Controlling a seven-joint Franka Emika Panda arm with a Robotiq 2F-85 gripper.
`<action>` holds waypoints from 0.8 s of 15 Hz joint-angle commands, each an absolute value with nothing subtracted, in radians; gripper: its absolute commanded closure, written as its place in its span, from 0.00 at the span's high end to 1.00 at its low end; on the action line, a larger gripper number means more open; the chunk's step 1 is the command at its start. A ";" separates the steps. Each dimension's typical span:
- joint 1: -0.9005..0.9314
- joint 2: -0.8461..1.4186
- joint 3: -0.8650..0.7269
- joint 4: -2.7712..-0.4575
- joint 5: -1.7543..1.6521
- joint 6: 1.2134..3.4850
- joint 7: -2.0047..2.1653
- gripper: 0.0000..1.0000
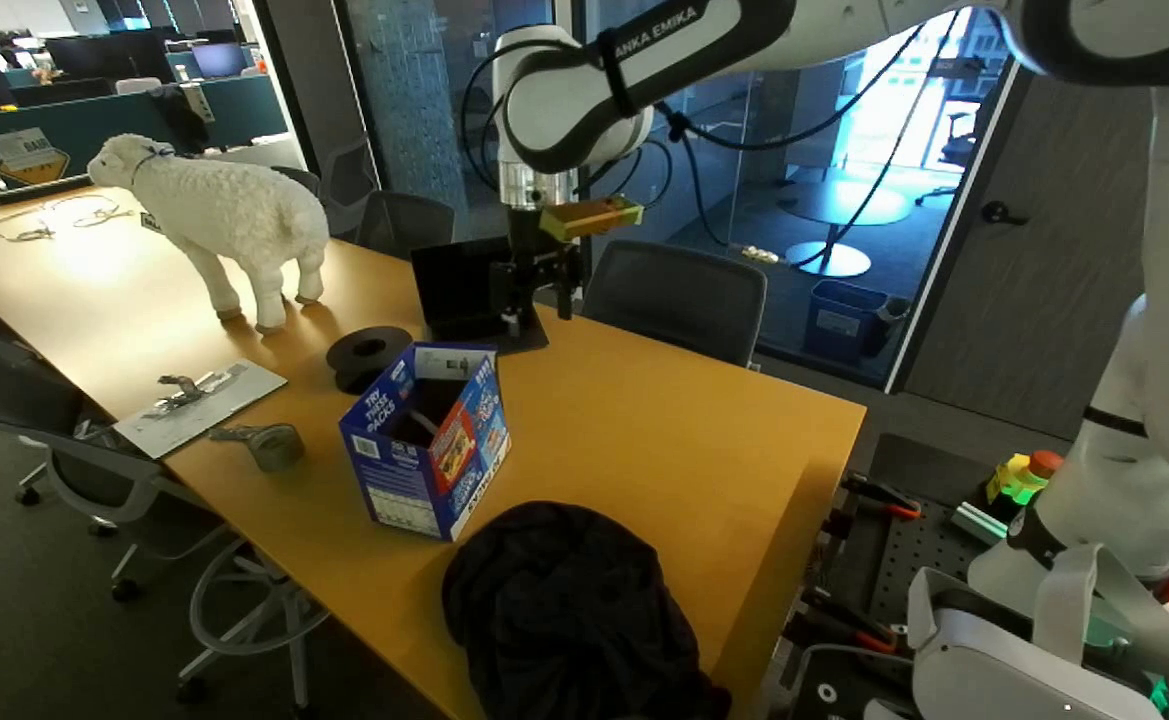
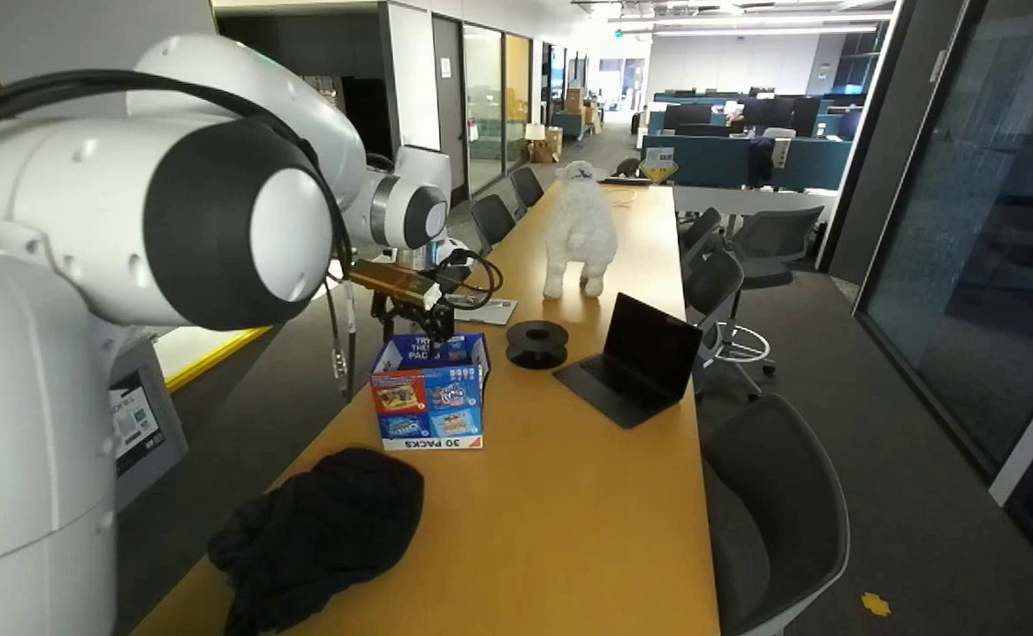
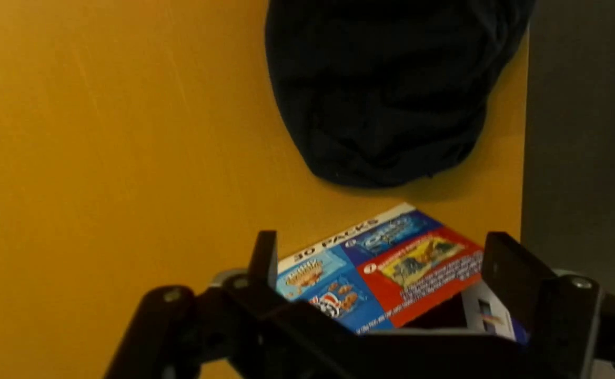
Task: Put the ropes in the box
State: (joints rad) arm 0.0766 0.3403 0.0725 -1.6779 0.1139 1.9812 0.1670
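The ropes (image 1: pixel 36 235) lie well apart from the box (image 2: pixel 428 406)

A long honey-coloured table (image 1: pixel 644 420) runs from near to far, glossy with light on its far stretch. Dark chairs (image 2: pixel 781 495) line both sides over grey carpet (image 2: pixel 905 495). To the right stands a glass wall (image 2: pixel 984 265), with a round table (image 1: pixel 814 207) and a blue bin (image 1: pixel 829 345) behind it; far off, teal partitions (image 2: pixel 706 163) and monitors (image 1: pixel 104 65) fill an office area.

Near, on the left, a black cloth bundle (image 1: pixel 564 610) lies slumped. Just beyond it the box stands open at the top. A black spool (image 2: pixel 537 355) sits farther on, with an opened laptop (image 2: pixel 653 344) to its right; a roll of tape (image 1: pixel 277 447) and a pale board (image 1: pixel 229 390) lie along the left edge. Farther still stands a white toy sheep (image 1: pixel 229 210), and beyond it, at the far end, are the ropes in loose loops.

The gripper (image 3: pixel 381 252) hangs above the table near the box, its fingers (image 3: pixel 265 263) wide apart; in the wrist view the box's printed side shows in the gap.

A blue flap of the box reads "TRY THESE PACKS", and "30 PACKS" runs along the foot of its printed side, upside down. Smaller names on the red and blue panels are blurred. On the robot arm (image 1: pixel 829 40) "ANKA EMIKA" shows beside a black strap (image 1: pixel 616 75). The bin's label (image 1: pixel 837 322) is too small to read.
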 commanded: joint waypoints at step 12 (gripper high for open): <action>-0.054 -0.460 -0.052 -2.446 -0.050 2.025 -0.298 1.00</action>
State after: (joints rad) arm -0.0360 -0.2622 -0.0299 -2.2724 0.0276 1.9291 -0.3107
